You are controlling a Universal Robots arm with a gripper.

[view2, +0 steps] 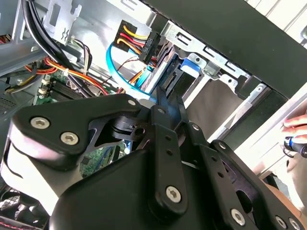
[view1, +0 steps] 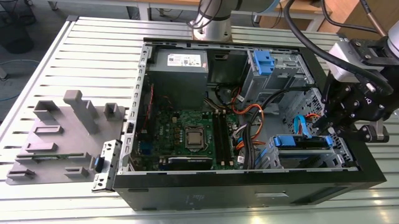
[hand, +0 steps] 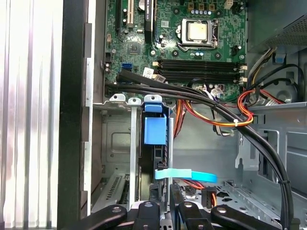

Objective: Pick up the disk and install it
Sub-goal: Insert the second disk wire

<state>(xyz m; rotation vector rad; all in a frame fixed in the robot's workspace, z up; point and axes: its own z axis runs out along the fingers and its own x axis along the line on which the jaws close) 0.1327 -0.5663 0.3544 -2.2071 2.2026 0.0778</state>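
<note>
The disk (view1: 293, 141) stands edge-on in the metal drive cage (view1: 299, 156) at the near right corner of the open computer case (view1: 249, 186). Its blue handle (hand: 154, 129) points toward the motherboard, and its dark edge runs back between the cage walls. My gripper (view1: 329, 127) hangs over the case's right wall at the disk's rear end. In both wrist views the two black fingers (view2: 159, 103) sit close on either side of that thin rear edge, shut on it. A light-blue data cable (hand: 184, 175) crosses beside the disk.
Black and orange cable bundles (hand: 220, 112) arc past the cage. A second blue carrier (view1: 263, 62) sits in the upper bay, beside the grey power supply (view1: 181, 65). A grey fixture (view1: 62, 135) lies at the exterior view's left. A person's hand (view2: 293, 129) is beyond the case wall.
</note>
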